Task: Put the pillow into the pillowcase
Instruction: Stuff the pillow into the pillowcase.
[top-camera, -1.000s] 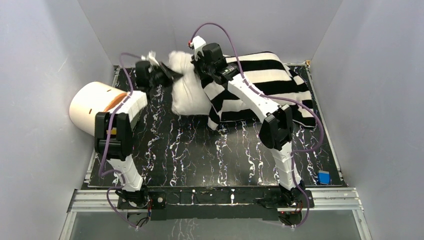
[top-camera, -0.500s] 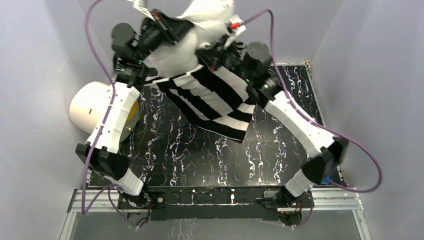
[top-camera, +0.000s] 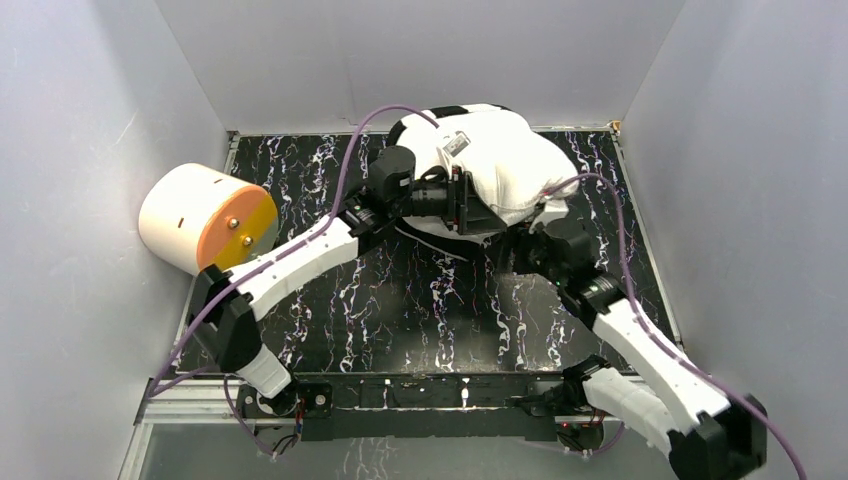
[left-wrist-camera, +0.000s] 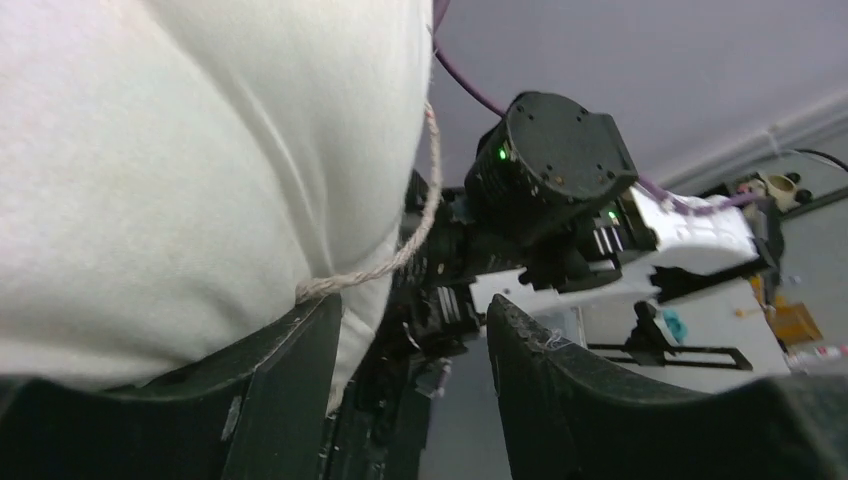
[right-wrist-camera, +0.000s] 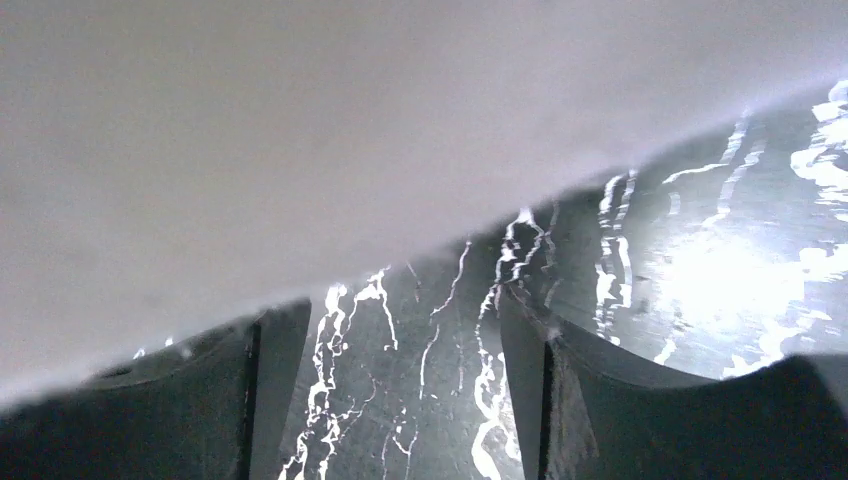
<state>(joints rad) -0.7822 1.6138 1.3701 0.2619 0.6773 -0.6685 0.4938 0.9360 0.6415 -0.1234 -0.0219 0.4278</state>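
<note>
The white pillow (top-camera: 505, 165) lies plump at the back of the marbled table (top-camera: 420, 300). A thin black band of the pillowcase (top-camera: 447, 112) shows along its far left edge; more of it shows at the near left edge. My left gripper (top-camera: 468, 205) is at the pillow's near left side. In the left wrist view it (left-wrist-camera: 415, 310) is open, one finger (left-wrist-camera: 290, 370) touching the white fabric (left-wrist-camera: 200, 170), with nothing in the gap. My right gripper (top-camera: 525, 232) sits under the pillow's front edge. In its own view it (right-wrist-camera: 405, 310) is open, with only tabletop between the fingers and white fabric (right-wrist-camera: 300, 130) above.
A cream cylinder with an orange face (top-camera: 205, 218) lies on its side at the table's left edge. Grey walls close in the back and both sides. Purple cables (top-camera: 345, 150) loop over the arms. The right arm's elbow hangs past the table's near right corner.
The arms lifted the pillow and striped case high, then brought them down at the back of the table. Both grippers have let go and opened.
</note>
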